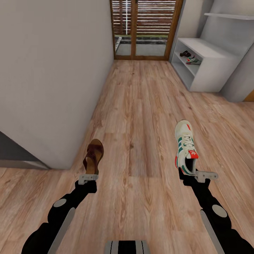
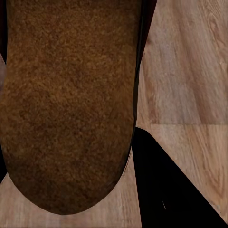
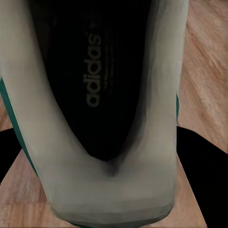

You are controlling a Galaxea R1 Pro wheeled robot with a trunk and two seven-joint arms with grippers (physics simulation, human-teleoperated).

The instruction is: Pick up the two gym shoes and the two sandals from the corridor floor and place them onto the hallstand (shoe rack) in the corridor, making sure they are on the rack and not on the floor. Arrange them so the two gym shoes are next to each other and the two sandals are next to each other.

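1. Corridor with light wood-plank floor, grey wall at left, slatted wooden glass door at the far end, floating wall shelf upper right.
2. Two sandals counted: one held heel-first above the floor in the left gripper, one on the rack.
3. Two gym shoes counted: one held by the heel in the right gripper, one on the rack.
4. White hallstand far right; upper compartment holding a sandal and a gym shoe side by side.
5. Both grippers clamped on their shoes.
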